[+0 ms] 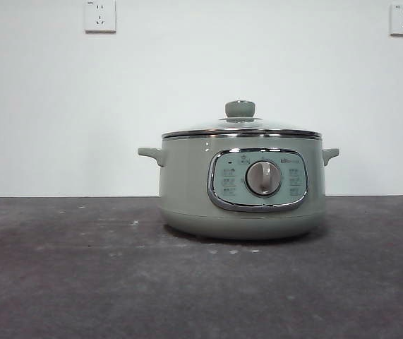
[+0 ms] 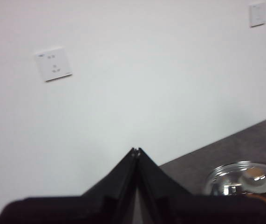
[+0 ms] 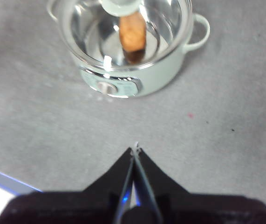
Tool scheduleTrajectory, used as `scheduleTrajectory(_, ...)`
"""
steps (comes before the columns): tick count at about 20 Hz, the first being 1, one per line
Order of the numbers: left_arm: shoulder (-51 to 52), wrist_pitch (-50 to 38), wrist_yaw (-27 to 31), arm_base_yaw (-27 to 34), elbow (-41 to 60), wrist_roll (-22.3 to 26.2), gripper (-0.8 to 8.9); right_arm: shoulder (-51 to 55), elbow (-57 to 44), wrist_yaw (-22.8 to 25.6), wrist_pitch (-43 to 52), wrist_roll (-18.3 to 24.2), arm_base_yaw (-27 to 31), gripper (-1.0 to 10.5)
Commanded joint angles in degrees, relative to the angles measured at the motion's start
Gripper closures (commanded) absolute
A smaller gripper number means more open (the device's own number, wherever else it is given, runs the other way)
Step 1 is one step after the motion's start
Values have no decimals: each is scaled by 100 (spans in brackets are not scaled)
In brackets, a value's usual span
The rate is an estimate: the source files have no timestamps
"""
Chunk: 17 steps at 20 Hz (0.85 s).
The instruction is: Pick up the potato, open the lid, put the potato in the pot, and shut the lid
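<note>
Seen through the glass lid (image 3: 123, 28) in the right wrist view, the potato (image 3: 133, 33) lies inside the pot (image 1: 242, 182), its long axis running from the rear of the pot toward the front panel with the dial (image 1: 263, 178). In the front view the pot stands right of centre on the dark table (image 1: 60, 282), panel facing the camera, lid seated on its rim. The right gripper (image 3: 135, 150) hangs above the table in front of the pot, jaws pressed together, empty. The left gripper (image 2: 136, 150), jaws likewise together and empty, points level toward the white wall (image 2: 146, 70), lid at its lower right.
</note>
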State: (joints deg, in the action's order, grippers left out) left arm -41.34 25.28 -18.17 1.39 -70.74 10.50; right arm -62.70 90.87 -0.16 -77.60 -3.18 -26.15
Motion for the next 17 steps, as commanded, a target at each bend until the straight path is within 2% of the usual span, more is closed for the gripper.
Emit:
scheduleTrajectory(1,533,-778,22,118,1823,66,817,-210,-39,46,-138,-20,-7,946)
scheduleTrajectory(4,1300,-1314,129,267,3405,70,817,-479,-39,46,-138,-22,-7,946)
scheduleTrajectory(7,2033,-1694,640,310,4601,70,817,-708,-39,66,-138,-22,-7,946)
scheduleTrajectory(12,3143,-1720,990,310,5847,44,817,-918,-39,68,-136,-22,-7,946)
scheduleTrajectory(17,3995,-1720,1062,313,6848,-334,817,-953,-39,109,-133,-20,-7,946)
